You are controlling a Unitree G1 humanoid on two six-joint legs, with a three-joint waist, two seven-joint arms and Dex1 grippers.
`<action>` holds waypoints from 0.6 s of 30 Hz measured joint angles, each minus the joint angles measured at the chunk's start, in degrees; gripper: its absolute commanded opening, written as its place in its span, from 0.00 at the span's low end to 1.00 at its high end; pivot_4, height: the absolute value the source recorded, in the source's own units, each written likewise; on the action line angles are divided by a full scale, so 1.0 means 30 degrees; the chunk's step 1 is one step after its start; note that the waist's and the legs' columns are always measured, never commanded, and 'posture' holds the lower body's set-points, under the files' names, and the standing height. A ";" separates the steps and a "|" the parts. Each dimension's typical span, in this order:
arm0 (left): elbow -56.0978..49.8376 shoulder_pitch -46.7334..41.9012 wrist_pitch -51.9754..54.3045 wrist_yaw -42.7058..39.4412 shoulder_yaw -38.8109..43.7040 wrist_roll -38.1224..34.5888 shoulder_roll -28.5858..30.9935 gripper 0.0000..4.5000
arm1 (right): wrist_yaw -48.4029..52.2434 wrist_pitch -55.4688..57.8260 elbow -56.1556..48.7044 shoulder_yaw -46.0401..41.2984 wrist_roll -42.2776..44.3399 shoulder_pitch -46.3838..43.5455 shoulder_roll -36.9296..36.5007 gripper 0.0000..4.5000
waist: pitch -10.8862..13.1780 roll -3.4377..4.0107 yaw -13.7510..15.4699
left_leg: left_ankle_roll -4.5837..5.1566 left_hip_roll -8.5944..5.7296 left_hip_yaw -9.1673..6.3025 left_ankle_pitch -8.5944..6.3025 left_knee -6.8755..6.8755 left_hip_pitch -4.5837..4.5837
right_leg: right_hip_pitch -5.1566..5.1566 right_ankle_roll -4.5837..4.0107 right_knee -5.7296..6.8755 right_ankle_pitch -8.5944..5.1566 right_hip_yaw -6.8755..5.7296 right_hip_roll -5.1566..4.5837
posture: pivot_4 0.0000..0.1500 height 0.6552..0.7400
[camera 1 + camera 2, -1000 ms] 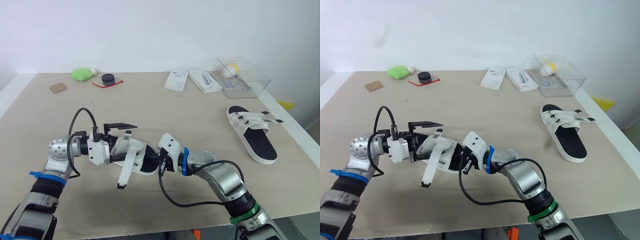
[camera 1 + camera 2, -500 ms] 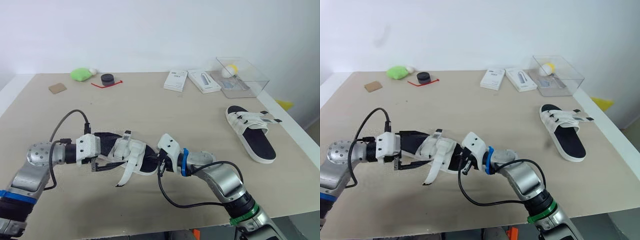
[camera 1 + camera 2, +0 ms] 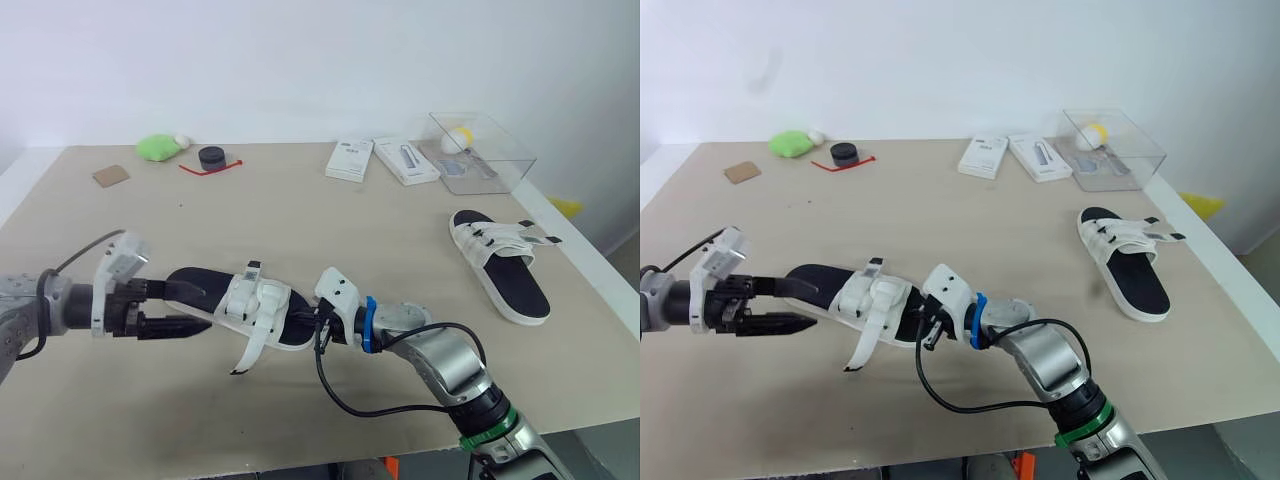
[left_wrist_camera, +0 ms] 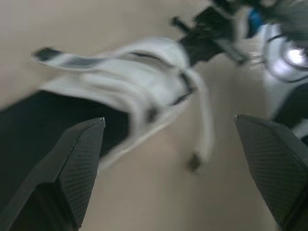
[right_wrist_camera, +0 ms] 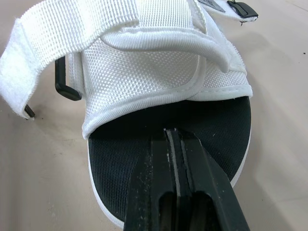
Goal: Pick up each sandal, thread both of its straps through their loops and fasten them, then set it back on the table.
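Note:
A white-strapped sandal with a black footbed [image 3: 255, 305] lies on the table in front of me, one loose strap [image 3: 250, 348] trailing toward the near edge. My left gripper [image 3: 185, 308] is open just left of it, at the heel end, with its fingers [image 4: 79, 166] spread wide and holding nothing. My right gripper [image 5: 172, 139] is shut, its tips resting on the footbed in front of the strap. The second sandal [image 3: 500, 265] lies at the right side of the table.
A clear plastic box [image 3: 482, 150] and two white cartons [image 3: 352, 160] [image 3: 408, 162] stand at the back right. At the back left are a green lump [image 3: 158, 148], a black disc with a red cord [image 3: 211, 157] and a tan square [image 3: 107, 176].
My left gripper drew back to the left, past the heel. The sandal and my right arm stayed in place.

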 measured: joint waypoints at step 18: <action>-0.1190 0.0003 -0.2150 0.2589 -0.4829 0.5250 -0.4787 0.23 | -0.0367 0.0193 -0.0244 -0.0050 0.0005 0.0157 0.0085 0.00 | -0.0002 -0.0020 0.0051 | -0.0002 -0.0010 0.0084 -0.0004 0.0018 0.0005 | -0.0022 0.0002 -0.0024 0.0001 0.0106 0.0014 | 1.00 1.00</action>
